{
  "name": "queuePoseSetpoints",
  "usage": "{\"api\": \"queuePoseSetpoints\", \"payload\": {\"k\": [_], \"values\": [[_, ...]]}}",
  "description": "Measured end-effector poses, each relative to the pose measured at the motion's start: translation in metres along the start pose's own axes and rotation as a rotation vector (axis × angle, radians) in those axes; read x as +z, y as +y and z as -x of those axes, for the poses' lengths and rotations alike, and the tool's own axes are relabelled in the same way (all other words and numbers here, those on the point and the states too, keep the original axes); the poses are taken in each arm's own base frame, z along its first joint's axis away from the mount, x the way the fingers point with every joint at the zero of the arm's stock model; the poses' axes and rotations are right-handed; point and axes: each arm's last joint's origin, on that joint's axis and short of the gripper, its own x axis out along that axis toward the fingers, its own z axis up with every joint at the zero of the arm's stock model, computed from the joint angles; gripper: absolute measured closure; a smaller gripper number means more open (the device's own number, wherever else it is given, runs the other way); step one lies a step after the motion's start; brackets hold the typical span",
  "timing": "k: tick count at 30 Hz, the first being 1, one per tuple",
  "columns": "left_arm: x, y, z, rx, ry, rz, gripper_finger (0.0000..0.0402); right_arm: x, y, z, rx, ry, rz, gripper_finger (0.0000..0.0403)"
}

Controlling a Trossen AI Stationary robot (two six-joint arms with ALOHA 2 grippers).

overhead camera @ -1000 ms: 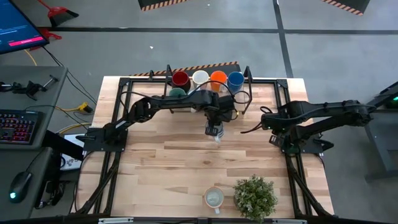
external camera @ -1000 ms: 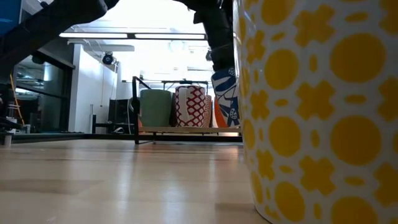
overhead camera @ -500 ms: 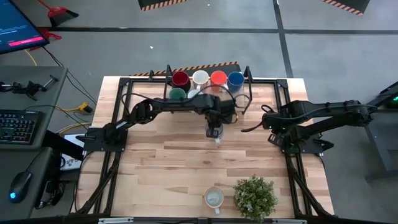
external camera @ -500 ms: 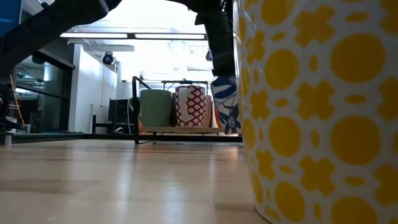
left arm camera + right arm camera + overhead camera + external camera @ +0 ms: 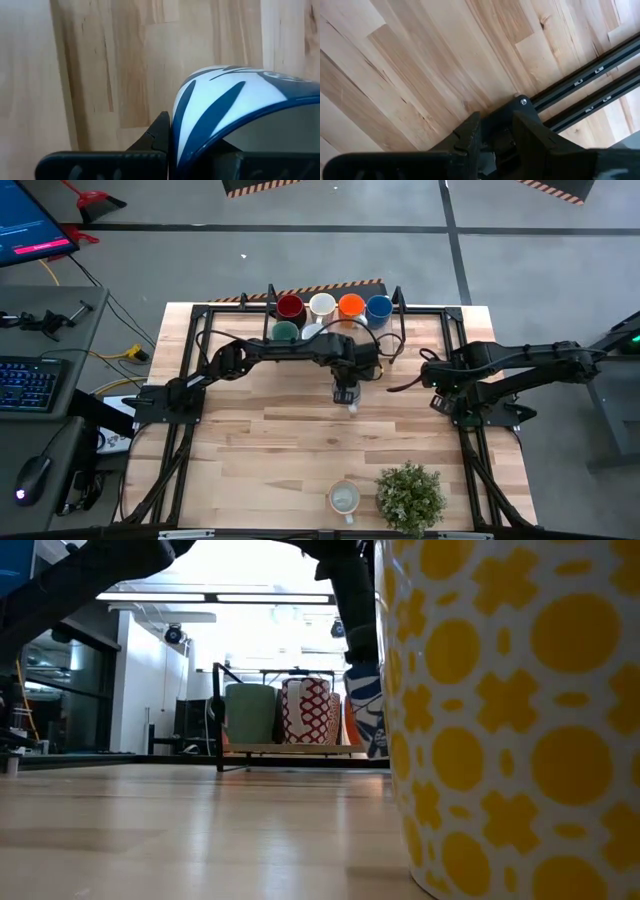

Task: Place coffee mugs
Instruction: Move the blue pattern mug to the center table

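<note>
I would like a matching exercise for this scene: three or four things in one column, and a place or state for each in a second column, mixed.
Things:
1. blue-and-white mug
2. potted plant
3. red mug
4. right gripper

Places or states:
A. in the rack at the table's far edge
B. held by the left gripper above the table
C. holds nothing, near the table's right side
D. at the table's near edge, beside a white mug

Pairs: 1-B, 2-D, 3-A, 4-C

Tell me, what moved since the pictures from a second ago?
The left gripper, still shut on the blue-and-white mug, lowered it a little. The right gripper, the rack's mugs, the plant and the near mug stayed put.
</note>
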Motion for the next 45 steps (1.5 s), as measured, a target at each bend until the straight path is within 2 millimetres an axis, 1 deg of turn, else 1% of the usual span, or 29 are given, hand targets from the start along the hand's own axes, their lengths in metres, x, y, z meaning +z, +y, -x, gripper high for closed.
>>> {"api": "queuePoseSetpoints", "payload": {"k": [2, 5, 7, 11, 18, 24, 26, 31, 38, 43, 45], "values": [[0.000, 0.003, -0.004, 0.002, 0.004, 0.029, 0.0391, 0.001, 0.000, 0.000, 0.005, -0.007, -0.001, 0.0308], [-0.004, 0.004, -0.011, 0.017, 0.045, -0.003, 0.0391, 0.002, 0.001, 0.000, 0.011, -0.017, -0.001, 0.0308], [-0.003, 0.002, -0.015, 0.022, 0.048, -0.023, 0.0391, 0.002, 0.001, 0.000, 0.012, -0.018, 0.001, 0.0308], [-0.002, -0.002, -0.016, 0.003, 0.044, 0.000, 0.0391, 0.002, 0.001, 0.000, 0.012, -0.018, 0.001, 0.0308], [-0.002, 0.001, -0.016, 0.012, 0.041, 0.003, 0.0391, 0.003, 0.002, 0.000, 0.021, -0.032, -0.001, 0.0308], [-0.002, -0.001, -0.016, 0.005, 0.041, -0.076, 0.0391, 0.005, 0.003, 0.000, 0.032, -0.049, -0.003, 0.0308], [-0.001, -0.001, -0.016, 0.006, 0.039, -0.079, 0.0391, 0.005, 0.003, 0.000, 0.032, -0.049, -0.003, 0.0308], [-0.002, 0.003, -0.016, 0.016, 0.039, 0.032, 0.0391, 0.005, 0.003, 0.000, 0.033, -0.051, -0.004, 0.0308], [-0.004, 0.002, -0.025, 0.010, 0.074, -0.022, 0.0391, 0.006, 0.004, 0.000, 0.043, -0.066, -0.005, 0.0308], [-0.003, 0.001, -0.027, 0.010, 0.066, 0.009, 0.0391, 0.007, 0.004, 0.000, 0.044, -0.067, -0.006, 0.0308], [-0.003, 0.001, -0.027, 0.010, 0.066, 0.010, 0.0383, 0.007, 0.004, 0.000, 0.044, -0.067, -0.005, 0.0308]]}}
